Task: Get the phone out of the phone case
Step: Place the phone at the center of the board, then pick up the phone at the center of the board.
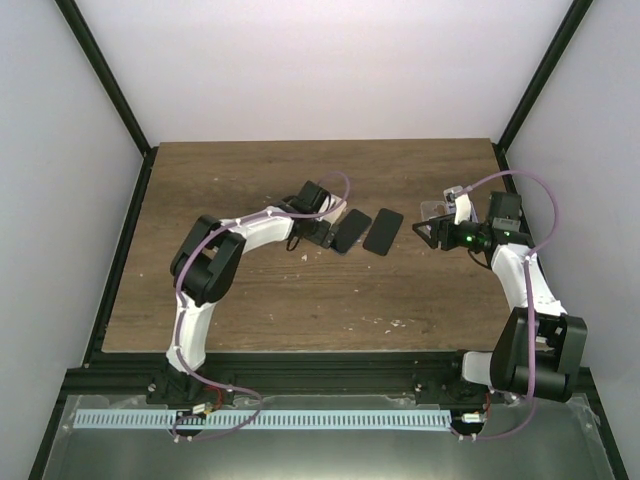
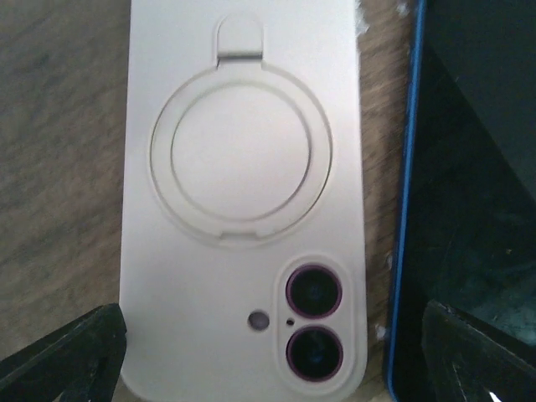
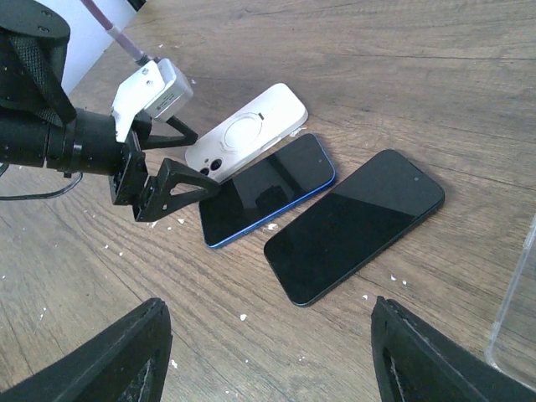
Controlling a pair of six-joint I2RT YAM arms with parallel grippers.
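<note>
Distance favours our left gripper (image 2: pixel 272 335): its fingers stand wide apart, straddling the lens end of the white phone case (image 2: pixel 243 167), which lies back up on the table (image 2: pixel 59 167), long axis running away from them. Our right gripper (image 3: pixel 270 314), parted and empty, hangs well apart.

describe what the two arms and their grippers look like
The left arm and right arm have white links between bulky black joints, with a thin purple cable looping along each. A small green light glows on the right arm. The left gripper has black triangular open-frame fingers and a white box at its wrist; the right gripper is black too.
</note>
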